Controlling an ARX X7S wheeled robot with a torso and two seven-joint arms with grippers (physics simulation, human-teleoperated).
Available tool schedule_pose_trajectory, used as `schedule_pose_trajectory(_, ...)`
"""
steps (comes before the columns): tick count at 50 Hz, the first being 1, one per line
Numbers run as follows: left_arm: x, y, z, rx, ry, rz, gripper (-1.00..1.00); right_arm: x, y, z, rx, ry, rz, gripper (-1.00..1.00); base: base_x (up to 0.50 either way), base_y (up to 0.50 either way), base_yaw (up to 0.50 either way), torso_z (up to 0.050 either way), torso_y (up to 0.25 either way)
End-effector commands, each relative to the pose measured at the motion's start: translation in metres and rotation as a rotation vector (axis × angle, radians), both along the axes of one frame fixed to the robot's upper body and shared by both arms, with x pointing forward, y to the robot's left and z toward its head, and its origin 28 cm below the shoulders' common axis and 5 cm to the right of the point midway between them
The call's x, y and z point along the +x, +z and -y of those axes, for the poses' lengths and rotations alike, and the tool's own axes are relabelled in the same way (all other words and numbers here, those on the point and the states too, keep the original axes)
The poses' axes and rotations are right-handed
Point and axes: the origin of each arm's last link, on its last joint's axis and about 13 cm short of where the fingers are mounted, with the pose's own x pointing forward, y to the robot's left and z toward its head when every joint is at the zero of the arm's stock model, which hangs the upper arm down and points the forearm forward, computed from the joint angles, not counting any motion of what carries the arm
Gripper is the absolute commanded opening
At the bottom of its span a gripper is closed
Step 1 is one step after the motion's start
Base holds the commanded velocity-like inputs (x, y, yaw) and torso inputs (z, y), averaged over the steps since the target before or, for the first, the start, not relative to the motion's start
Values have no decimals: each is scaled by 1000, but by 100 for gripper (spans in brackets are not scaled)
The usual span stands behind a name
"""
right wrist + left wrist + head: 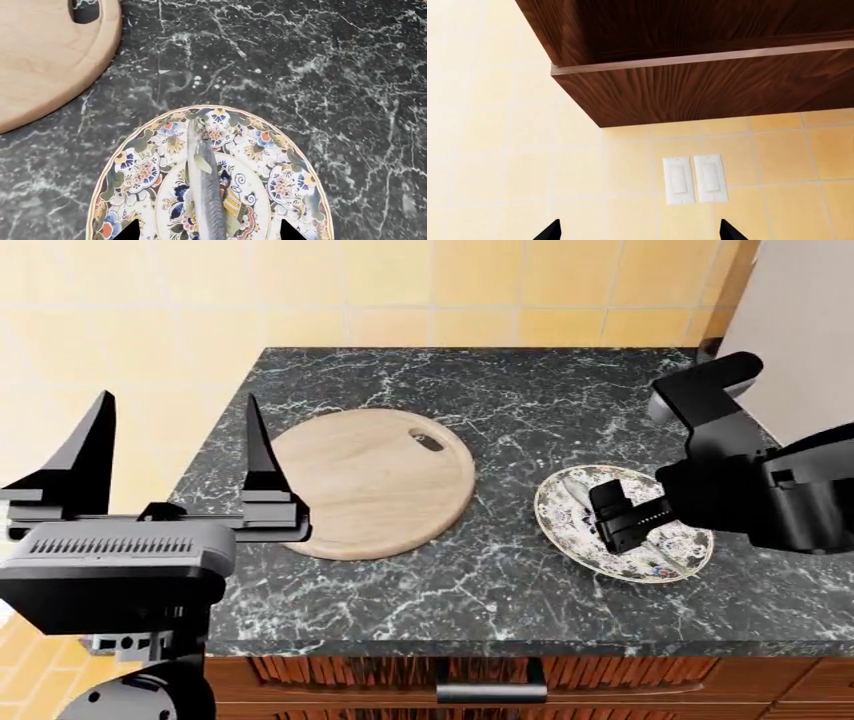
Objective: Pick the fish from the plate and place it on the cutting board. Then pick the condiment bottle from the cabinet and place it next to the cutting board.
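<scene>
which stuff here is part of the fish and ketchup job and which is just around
Job things:
fish, lying on the plate
cutting board, nothing on it
right gripper, open over the fish
The bottle shows in no view.

Just around:
countertop
cabinet
wall switches
left gripper, open, raised off to the side

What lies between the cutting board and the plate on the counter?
Only bare black marble countertop separates the cutting board from the plate; nothing sits on that stretch. Both the head view and the right wrist view show this.

Marble counter (pixel 534 390): cutting board (pixel 367 485), plate (pixel 574 525)
</scene>
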Motion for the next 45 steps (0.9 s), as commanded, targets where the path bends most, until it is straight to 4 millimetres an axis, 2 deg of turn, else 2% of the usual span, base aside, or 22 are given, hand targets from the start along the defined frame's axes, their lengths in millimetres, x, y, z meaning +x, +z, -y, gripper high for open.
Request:
schedule_pose_trajectory(1, 1, -1, 1, 3, -1, -3, 100, 5, -14, 1, 14, 4, -13, 100, 0, 0, 0, 0, 0)
schedule_pose_trajectory(16, -1, -1, 2, 7, -5, -3, 100, 7, -32, 6, 47, -16, -27, 100, 0, 0, 0, 0, 0)
schedule_pose_trajectory(45, 0, -1, 1, 6, -3, -3, 100, 12, -47, 4, 50, -12, -61, 100, 0, 0, 0, 0, 0)
